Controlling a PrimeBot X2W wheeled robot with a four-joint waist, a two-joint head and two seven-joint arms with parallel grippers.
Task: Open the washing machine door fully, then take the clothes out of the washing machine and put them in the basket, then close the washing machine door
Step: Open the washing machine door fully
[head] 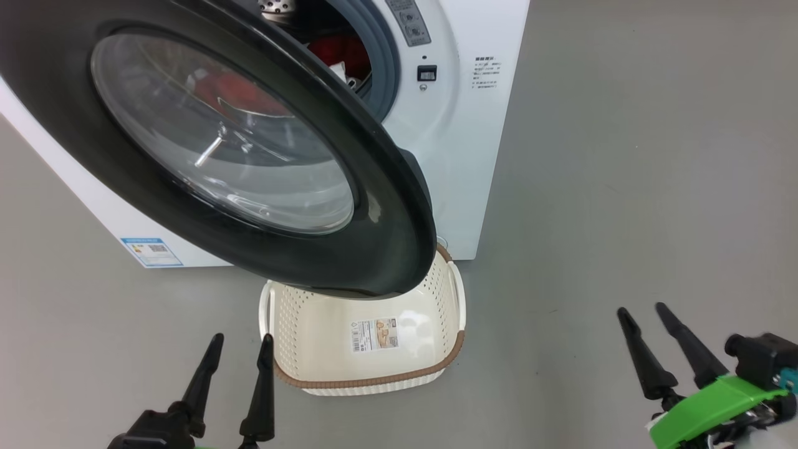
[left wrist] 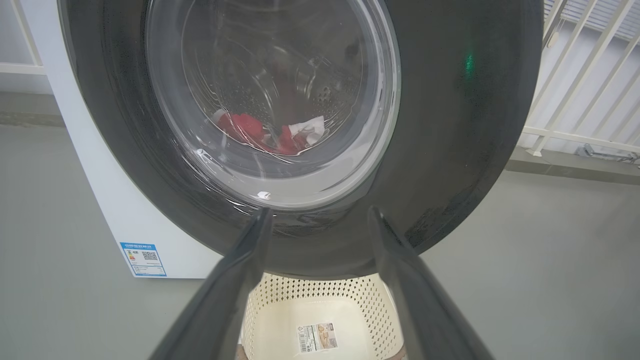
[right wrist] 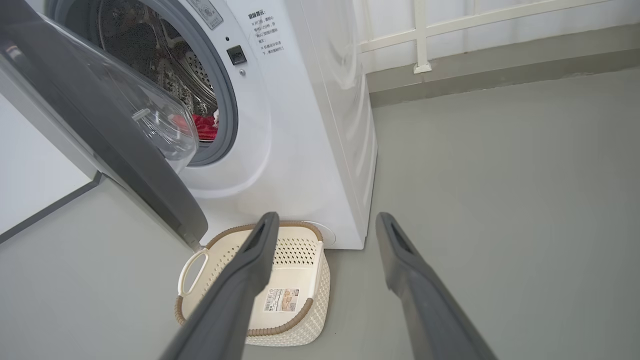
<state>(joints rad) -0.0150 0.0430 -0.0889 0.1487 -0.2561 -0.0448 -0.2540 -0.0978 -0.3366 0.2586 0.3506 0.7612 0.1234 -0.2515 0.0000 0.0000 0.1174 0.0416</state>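
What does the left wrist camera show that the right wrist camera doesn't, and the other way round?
Left wrist: the blue sticker low on the washing machine, and the washing machine door face-on. Right wrist: the grey rubber ring, the printed labels and the machine's side wall. Both: the part-open door, the red clothes inside, the basket.

Half-open washing machine door (head: 386, 206) overhanging basket (head: 293, 337), drum mouth (head: 324, 31) reachable past door's right edge
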